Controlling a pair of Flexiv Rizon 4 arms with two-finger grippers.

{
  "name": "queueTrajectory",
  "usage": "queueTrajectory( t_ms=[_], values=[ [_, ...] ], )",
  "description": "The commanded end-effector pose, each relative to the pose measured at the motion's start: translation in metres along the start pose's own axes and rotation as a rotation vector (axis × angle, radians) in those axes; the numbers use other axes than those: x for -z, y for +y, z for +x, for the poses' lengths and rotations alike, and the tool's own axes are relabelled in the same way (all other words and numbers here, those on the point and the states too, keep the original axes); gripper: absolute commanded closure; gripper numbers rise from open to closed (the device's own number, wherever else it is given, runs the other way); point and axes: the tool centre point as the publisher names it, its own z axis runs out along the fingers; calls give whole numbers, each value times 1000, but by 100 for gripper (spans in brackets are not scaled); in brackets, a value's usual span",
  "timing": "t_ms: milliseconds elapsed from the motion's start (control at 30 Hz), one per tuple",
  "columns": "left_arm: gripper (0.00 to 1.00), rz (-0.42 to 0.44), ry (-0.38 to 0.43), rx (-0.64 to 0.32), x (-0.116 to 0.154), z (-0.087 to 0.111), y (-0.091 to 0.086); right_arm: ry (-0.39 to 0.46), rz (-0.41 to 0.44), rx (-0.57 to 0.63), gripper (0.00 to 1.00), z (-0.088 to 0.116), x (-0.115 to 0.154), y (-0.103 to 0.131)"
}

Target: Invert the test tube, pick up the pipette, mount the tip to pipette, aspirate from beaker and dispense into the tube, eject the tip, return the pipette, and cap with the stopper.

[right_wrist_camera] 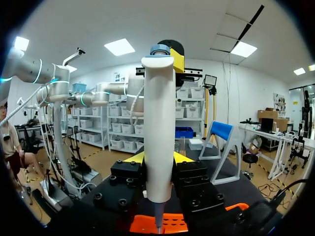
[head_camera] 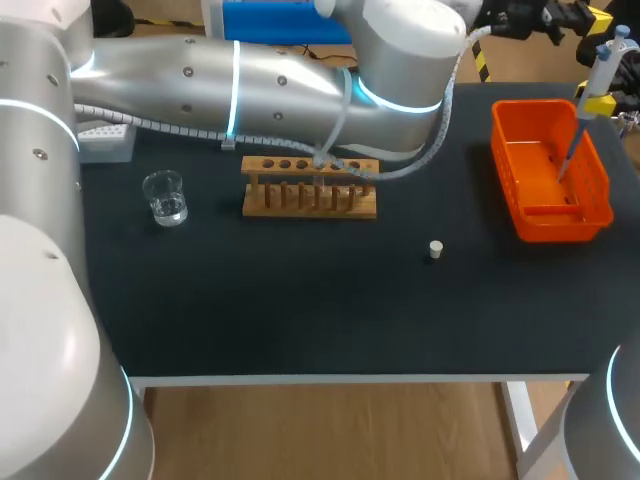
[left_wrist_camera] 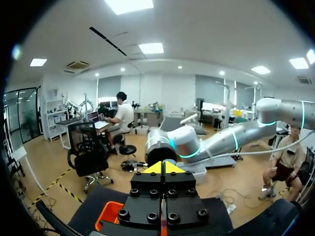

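Right gripper (right_wrist_camera: 158,158) clamped on pipette (right_wrist_camera: 158,123), held upright, its lower end over orange basket (head_camera: 545,228); left gripper (left_wrist_camera: 164,168) tips pressed together, nothing between; beaker (head_camera: 165,197), rack (head_camera: 310,190) and stopper (head_camera: 436,249) on table (head_camera: 300,310), well apart.

On the table (head_camera: 300,300) the beaker (head_camera: 164,197) stood left of the rack (head_camera: 310,187), the stopper (head_camera: 436,249) before it (off rightward), the basket (head_camera: 560,222) farthest right under my pipette (head_camera: 600,80).
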Motion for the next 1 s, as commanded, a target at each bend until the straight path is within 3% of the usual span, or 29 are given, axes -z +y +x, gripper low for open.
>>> queueTrajectory(
  t_ms=[33, 1000],
  values=[
    [100, -28, 3, 2, 3, 3, -4, 4, 2, 0, 100, -1, 2, 0],
    [100, -5, 33, 37, -8, 1, 21, 4, 2, 0, 100, -1, 2, 0]
  ],
)
